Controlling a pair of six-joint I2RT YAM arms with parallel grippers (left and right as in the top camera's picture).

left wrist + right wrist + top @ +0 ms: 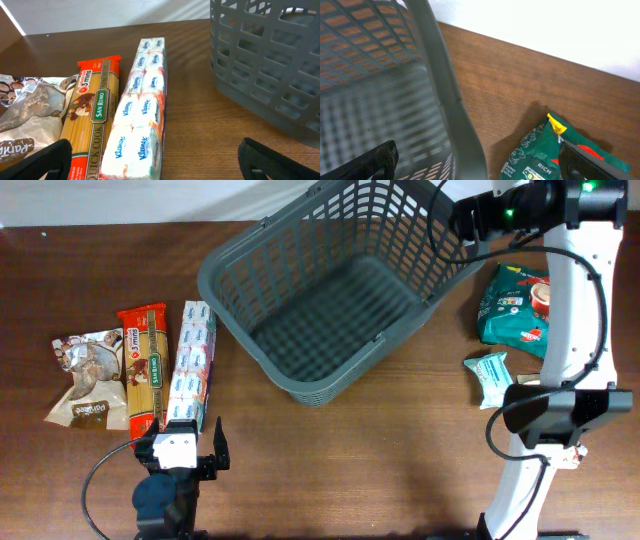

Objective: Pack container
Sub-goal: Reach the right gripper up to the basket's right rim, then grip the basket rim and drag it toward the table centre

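Note:
The container, a large dark grey lattice basket (pixel 330 290), stands tilted at the middle back of the table and holds nothing. Its slotted wall shows in the left wrist view (pixel 265 55) and its rim in the right wrist view (pixel 451 95). My right gripper (pixel 466 220) is open and straddles the basket's right rim (pixel 480 165), one finger inside and one outside. My left gripper (pixel 182 432) is open and empty at the front left, its fingers (pixel 157 167) either side of the near end of a long Kleenex tissue pack (pixel 142 115).
Left of the basket lie the Kleenex pack (pixel 192 365), a red San Remo spaghetti packet (pixel 145 365) (pixel 92 120) and a brown and white snack bag (pixel 88 375) (pixel 25 110). To the right lie a green bag (pixel 520 305) (pixel 545 150) and a small pale teal packet (pixel 492 375).

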